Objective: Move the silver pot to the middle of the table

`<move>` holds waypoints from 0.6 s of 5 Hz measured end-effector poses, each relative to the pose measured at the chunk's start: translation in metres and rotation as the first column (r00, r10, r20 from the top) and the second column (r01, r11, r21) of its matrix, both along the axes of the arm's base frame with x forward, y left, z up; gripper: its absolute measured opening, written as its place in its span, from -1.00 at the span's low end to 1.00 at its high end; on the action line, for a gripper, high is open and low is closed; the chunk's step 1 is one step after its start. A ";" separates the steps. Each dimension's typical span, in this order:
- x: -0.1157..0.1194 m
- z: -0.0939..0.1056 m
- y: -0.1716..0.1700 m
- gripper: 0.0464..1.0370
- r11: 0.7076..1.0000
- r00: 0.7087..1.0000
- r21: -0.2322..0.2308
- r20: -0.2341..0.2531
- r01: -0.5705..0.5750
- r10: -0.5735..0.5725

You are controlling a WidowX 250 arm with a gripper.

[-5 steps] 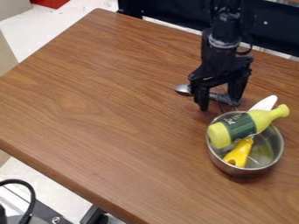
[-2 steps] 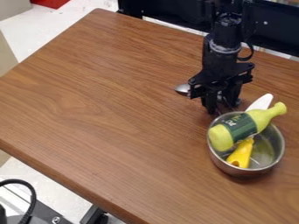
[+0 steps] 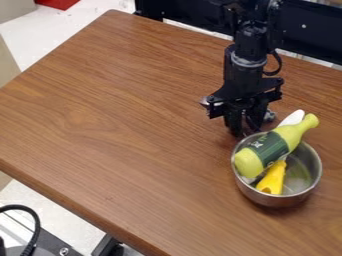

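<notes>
Camera view: nearest, at the lower left, a black cable (image 3: pixel 37 227) loops beside the table (image 3: pixel 133 120). Further in, a yellow piece with a hole (image 3: pixel 272 180) sits inside the silver pot (image 3: pixel 274 200). A yellow-green bottle (image 3: pixel 267 148) slants across it, its neck past the rim, and a white item (image 3: pixel 294 117) pokes out behind. Beyond lies a silver utensil (image 3: pixel 205 101), partly hidden by the arm. A black panel (image 3: pixel 180 11) backs the table's far edge.

The arm hangs almost upright, gripper (image 3: pixel 245 132) pointing down, its fingers closing just beyond the pot's far-left rim. The pot stands right of the table's middle, just on the near side of the fingertips.
</notes>
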State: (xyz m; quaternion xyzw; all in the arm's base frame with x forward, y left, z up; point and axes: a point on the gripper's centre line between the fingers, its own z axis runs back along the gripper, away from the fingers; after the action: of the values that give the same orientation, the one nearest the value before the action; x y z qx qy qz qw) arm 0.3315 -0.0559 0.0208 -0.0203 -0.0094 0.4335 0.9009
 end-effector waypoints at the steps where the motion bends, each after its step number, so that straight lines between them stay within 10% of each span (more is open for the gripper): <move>1: -0.008 0.002 0.009 -0.35 1.000 1.000 -0.003 0.004 0.020 -0.020; 3: -0.012 0.010 0.027 -0.35 1.000 0.999 -0.004 0.041 0.021 -0.021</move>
State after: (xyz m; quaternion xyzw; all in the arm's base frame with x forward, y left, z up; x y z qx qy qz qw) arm 0.3194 -0.0286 0.0310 -0.0314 -0.0265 0.4237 0.9049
